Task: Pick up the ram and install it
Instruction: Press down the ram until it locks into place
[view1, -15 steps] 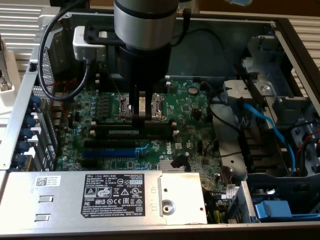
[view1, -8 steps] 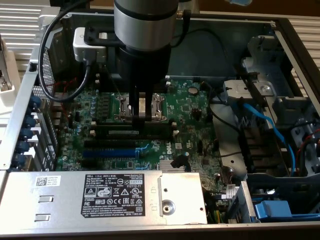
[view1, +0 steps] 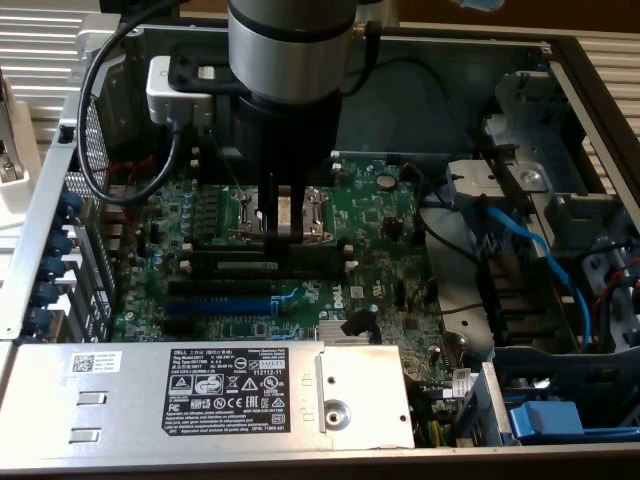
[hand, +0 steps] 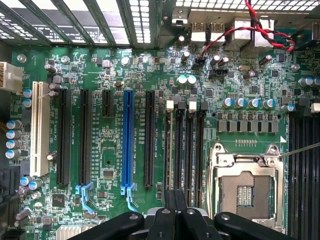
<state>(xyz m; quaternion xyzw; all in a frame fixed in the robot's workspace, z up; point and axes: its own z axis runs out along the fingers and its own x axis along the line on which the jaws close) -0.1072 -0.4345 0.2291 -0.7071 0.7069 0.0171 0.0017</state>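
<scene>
The tool (view1: 283, 232) hangs low over the green board (view1: 380, 215), its fingers pressed together on the top edge of the ram (view1: 262, 266). The ram stands right under it among the black slots (hand: 176, 150), beside the silver socket (hand: 246, 187).

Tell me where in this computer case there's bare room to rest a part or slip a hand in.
Bare: the flat power supply cover at the exterior view's bottom, and the dark panel between the arm and the drive cage. Crowded: the motherboard under the pincer, and the exterior view's right, where the blue cable runs.
</scene>
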